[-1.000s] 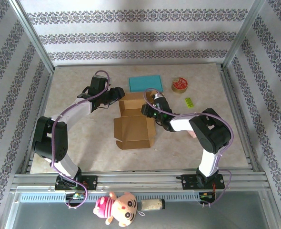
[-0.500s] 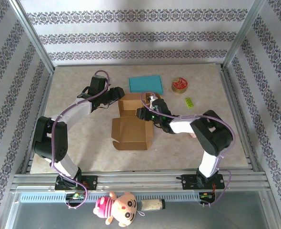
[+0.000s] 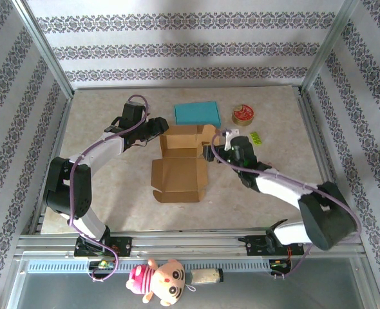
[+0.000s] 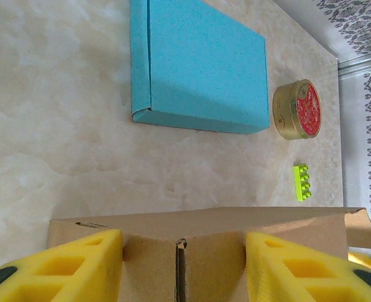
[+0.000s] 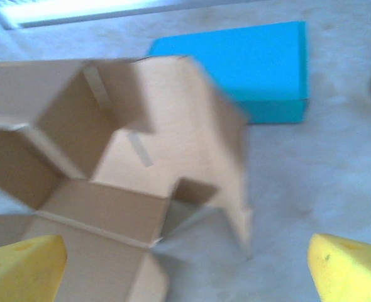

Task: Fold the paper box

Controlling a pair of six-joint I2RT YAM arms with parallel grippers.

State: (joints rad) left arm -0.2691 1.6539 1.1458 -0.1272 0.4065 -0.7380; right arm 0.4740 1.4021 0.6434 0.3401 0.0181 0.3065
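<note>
though near the paper box point(image 3: 180, 164) edge, right gripper point(image 5: 188, 267) wide, table point(image 3: 279, 205) room rightward

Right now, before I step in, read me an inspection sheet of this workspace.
Surface: marbled table, no spills seen.
Job's things: paper box, part folded, front flap lying flat.
Clutter: blue box, red tin, green brick at the far side; plush toy at the near edge.
Grippers: left gripper fingers at the paper box's far wall, grip unclear; right gripper open beside it, holding nothing.
Cables: purple cables along both arms, no snag seen.
Surroundings: patterned walls, metal frame.
</note>
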